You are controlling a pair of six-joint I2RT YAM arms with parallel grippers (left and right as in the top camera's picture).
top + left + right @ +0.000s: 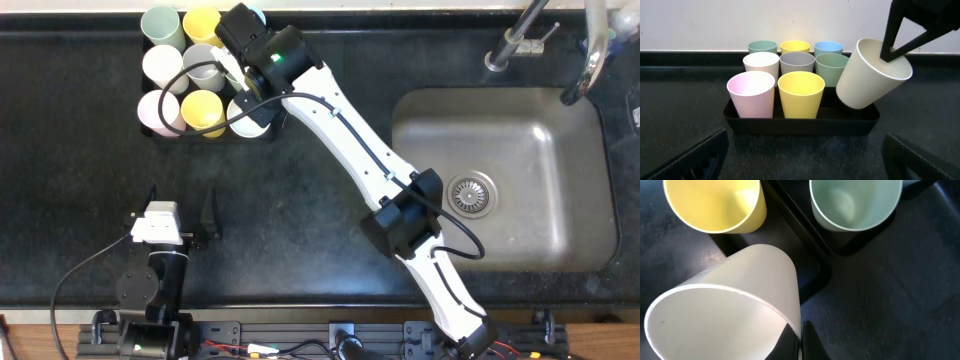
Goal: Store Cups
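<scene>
Eight cups (796, 95) upright in black tray (800, 126), far left on worktop (300, 220). Ninth, white cup (872, 75), tilted over tray's near-right corner, rim pinched in right jaws. Left jaws spread wide, empty, nearer, well apart from tray.

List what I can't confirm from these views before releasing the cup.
1. Free corner slot of the black plastic tray: top view, under the right gripper; left wrist view, behind the tilted cream plastic cup.
2. Light blue plastic cup at the back: top view, mostly under that gripper.
</scene>
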